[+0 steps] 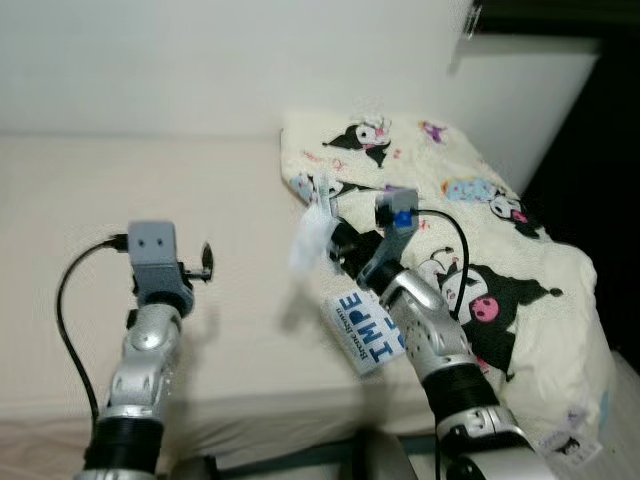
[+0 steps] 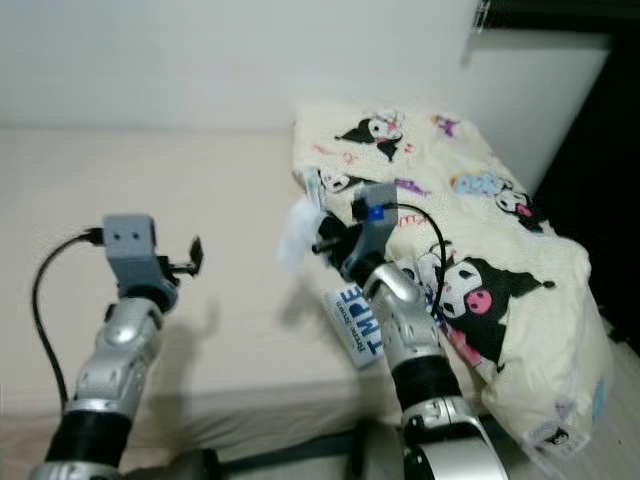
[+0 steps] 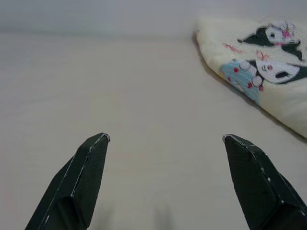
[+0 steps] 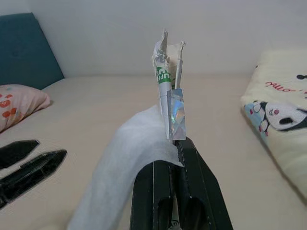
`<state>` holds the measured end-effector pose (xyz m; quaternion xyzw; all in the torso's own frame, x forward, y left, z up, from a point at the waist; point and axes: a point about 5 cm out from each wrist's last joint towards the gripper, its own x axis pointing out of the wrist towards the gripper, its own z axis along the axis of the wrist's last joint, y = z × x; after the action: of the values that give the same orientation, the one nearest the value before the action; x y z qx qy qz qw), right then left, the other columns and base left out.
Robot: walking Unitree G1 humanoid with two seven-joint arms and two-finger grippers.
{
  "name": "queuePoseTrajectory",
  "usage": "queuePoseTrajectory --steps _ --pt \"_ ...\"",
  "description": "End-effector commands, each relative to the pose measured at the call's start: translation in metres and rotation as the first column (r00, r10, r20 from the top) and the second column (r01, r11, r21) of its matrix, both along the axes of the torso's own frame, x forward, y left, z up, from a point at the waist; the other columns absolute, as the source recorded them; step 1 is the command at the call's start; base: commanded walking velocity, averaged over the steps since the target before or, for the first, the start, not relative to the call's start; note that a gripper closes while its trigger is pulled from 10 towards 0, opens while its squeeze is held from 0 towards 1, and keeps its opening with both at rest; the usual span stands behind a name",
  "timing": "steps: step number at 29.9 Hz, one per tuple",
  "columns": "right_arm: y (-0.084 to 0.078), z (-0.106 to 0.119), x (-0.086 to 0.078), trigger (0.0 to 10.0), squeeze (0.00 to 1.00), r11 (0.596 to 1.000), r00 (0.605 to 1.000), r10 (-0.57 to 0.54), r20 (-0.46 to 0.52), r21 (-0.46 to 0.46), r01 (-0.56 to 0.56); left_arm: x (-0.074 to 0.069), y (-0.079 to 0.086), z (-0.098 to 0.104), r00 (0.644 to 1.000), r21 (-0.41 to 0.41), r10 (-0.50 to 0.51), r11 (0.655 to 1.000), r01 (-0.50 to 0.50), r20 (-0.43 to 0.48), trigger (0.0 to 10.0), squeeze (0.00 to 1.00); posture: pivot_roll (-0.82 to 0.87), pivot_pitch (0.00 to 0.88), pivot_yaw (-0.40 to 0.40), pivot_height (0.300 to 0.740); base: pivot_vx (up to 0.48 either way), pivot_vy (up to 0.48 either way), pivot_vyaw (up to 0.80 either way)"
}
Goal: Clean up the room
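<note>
The wrapper (image 4: 170, 96), a thin crumpled strip with green print and a shiny foil patch, is standing with its long axis running straight out past the fingertips of the right gripper (image 4: 175, 143), torn end pointing away from the wrist. A limp white tissue (image 4: 122, 167) is hanging with it, draping down over one side of the black fingers (image 4: 196, 182). Those fingers are pressed together, pinching both pieces at the base. From the head camera, the right gripper (image 1: 335, 235) is holding this litter up in the air above the beige mattress (image 1: 130, 190), just beside the edge of the cream cartoon-print quilt (image 1: 500, 250). Over on the other side, the left gripper (image 3: 165, 139) is hovering above bare mattress with its two fingers (image 3: 84, 177) spread wide apart, gripping nothing. A pink pillow (image 4: 17, 103) is lying near a teal headboard (image 4: 26, 48) in the right wrist view.
</note>
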<state>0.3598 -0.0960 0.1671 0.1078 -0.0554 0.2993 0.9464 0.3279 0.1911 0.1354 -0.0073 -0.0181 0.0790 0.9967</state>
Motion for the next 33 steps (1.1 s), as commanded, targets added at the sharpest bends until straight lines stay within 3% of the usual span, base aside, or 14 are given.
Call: queuePoseTrajectory --steps 1,9,17,21,24,25,26,27,29,30,31,32,33 --pt "0.0 -0.003 -0.001 0.0 0.0 1.0 1.0 0.0 -0.011 -0.018 0.0 0.001 -0.002 -0.01 0.998 -0.011 -0.001 1.0 0.0 -0.061 10.0 0.0 -0.01 0.0 -0.081 0.631 -0.255 0.0 0.0" --pt "0.0 -0.007 -0.003 0.0 0.0 1.0 1.0 0.004 -0.029 -0.025 -0.004 0.002 -0.006 -0.008 0.998 0.005 -0.044 0.999 0.045 -0.038 10.0 0.0 -0.01 0.0 -0.089 0.665 -0.119 0.0 0.0" --pt "-0.001 -0.014 -0.002 0.0 0.0 0.999 0.999 -0.003 -0.051 -0.041 0.001 0.001 -0.001 -0.02 0.997 0.009 -0.022 1.0 0.023 -0.08 10.0 0.0 -0.01 0.0 -0.084 0.689 0.0 0.0 0.0" --pt "-0.009 -0.032 -0.003 0.0 0.0 0.997 0.994 -0.033 -0.104 -0.075 0.025 -0.004 0.011 -0.032 0.992 0.018 0.009 1.0 -0.007 -0.125 10.0 0.0 -0.01 0.0 -0.081 0.704 0.0 0.0 0.0" --pt "-0.023 -0.062 -0.008 0.0 0.0 0.983 0.979 -0.084 -0.186 -0.177 0.051 -0.008 0.019 -0.048 0.983 0.01 0.021 1.0 -0.02 -0.18 10.0 0.0 0.0 0.0 -0.076 0.714 0.0 0.0 0.0" --pt "-0.023 -0.062 -0.008 0.0 0.0 0.983 0.979 -0.084 -0.186 -0.177 0.051 -0.008 0.019 -0.048 0.983 0.01 0.021 1.0 -0.02 -0.18 10.0 0.0 0.0 0.0 -0.076 0.714 0.0 0.0 0.0" --pt "-0.035 -0.082 -0.013 0.0 0.0 0.97 0.959 -0.133 -0.251 -0.233 0.074 -0.014 0.027 -0.063 0.972 -0.016 0.036 0.999 -0.041 -0.231 10.0 0.0 0.0 0.0 -0.075 0.718 0.0 0.0 0.0" --pt "-0.035 -0.082 -0.013 0.0 0.0 0.97 0.959 -0.133 -0.251 -0.233 0.074 -0.014 0.027 -0.063 0.972 -0.016 0.036 0.999 -0.041 -0.231 10.0 0.0 0.0 0.0 -0.075 0.718 0.0 0.0 0.0" --pt "-0.062 -0.123 -0.032 0.0 0.0 0.944 0.89 -0.233 -0.392 -0.312 0.109 -0.035 0.044 -0.102 0.925 -0.033 0.081 0.994 -0.1 -0.372 10.0 0.0 0.0 0.0 -0.068 0.728 0.0 0.0 0.0" --pt "-0.062 -0.123 -0.032 0.0 0.0 0.944 0.89 -0.233 -0.392 -0.312 0.109 -0.035 0.044 -0.102 0.925 -0.033 0.081 0.994 -0.1 -0.372 10.0 0.0 0.0 0.0 -0.068 0.728 0.0 0.0 0.0" --pt "-0.073 -0.142 -0.046 0.0 0.0 0.931 0.845 -0.276 -0.458 -0.345 0.118 -0.049 0.052 -0.119 0.895 -0.033 0.099 0.992 -0.125 -0.434 10.0 0.0 0.0 0.0 -0.068 0.733 0.0 0.0 0.0" --pt "-0.073 -0.142 -0.046 0.0 0.0 0.931 0.845 -0.276 -0.458 -0.345 0.118 -0.049 0.052 -0.119 0.895 -0.033 0.099 0.992 -0.125 -0.434 10.0 0.0 0.0 0.0 -0.068 0.733 0.0 0.0 0.0" --pt "-0.084 -0.163 -0.064 0.0 0.0 0.918 0.782 -0.324 -0.532 -0.376 0.124 -0.065 0.058 -0.137 0.857 -0.034 0.118 0.987 -0.155 -0.502 10.0 0.0 0.0 0.0 -0.065 0.738 0.0 0.0 0.0"
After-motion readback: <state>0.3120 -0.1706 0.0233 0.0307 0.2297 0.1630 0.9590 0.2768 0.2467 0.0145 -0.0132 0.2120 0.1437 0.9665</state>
